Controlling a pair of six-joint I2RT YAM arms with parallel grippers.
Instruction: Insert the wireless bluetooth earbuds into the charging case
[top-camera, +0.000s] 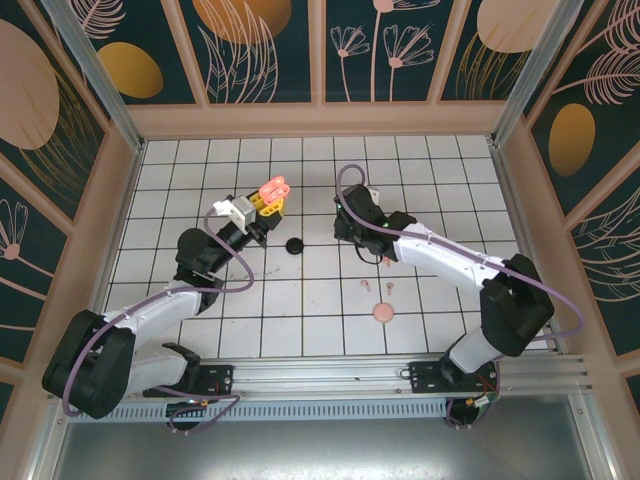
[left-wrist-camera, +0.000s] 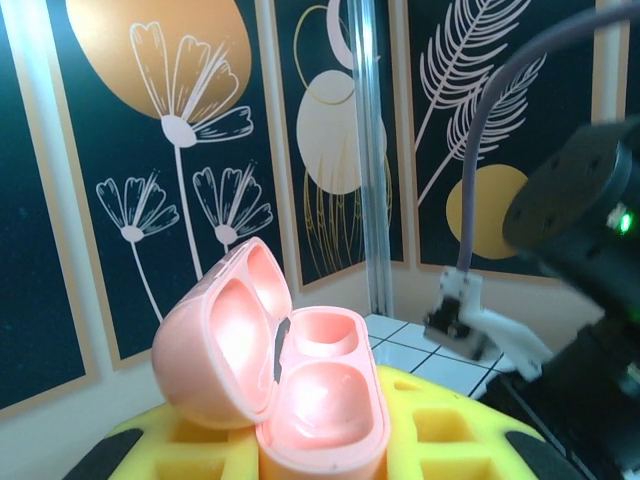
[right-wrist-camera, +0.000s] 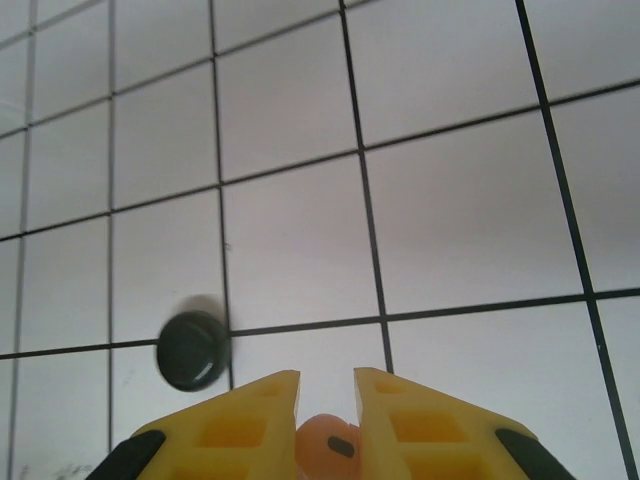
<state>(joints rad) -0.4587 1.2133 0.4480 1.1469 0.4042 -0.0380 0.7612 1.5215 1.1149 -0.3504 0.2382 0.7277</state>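
Observation:
My left gripper (top-camera: 266, 204) (left-wrist-camera: 322, 445) is shut on a pale pink charging case (top-camera: 274, 188) (left-wrist-camera: 318, 395) and holds it up off the floor. The case's lid (left-wrist-camera: 215, 335) is swung open to the left, and both wells are empty. My right gripper (top-camera: 378, 254) (right-wrist-camera: 327, 385) hangs low over the white tiles, its yellow fingers (right-wrist-camera: 420, 420) shut on a pale pink earbud (right-wrist-camera: 332, 450). Two more pink earbuds (top-camera: 364, 286) (top-camera: 388, 291) lie on the tiles just in front of the right gripper.
A small round black case (top-camera: 294, 245) (right-wrist-camera: 193, 350) sits on the floor between the two grippers. A shut pink case (top-camera: 382, 313) lies nearer the arm bases. Patterned walls enclose the tiled floor (top-camera: 300, 320) on three sides.

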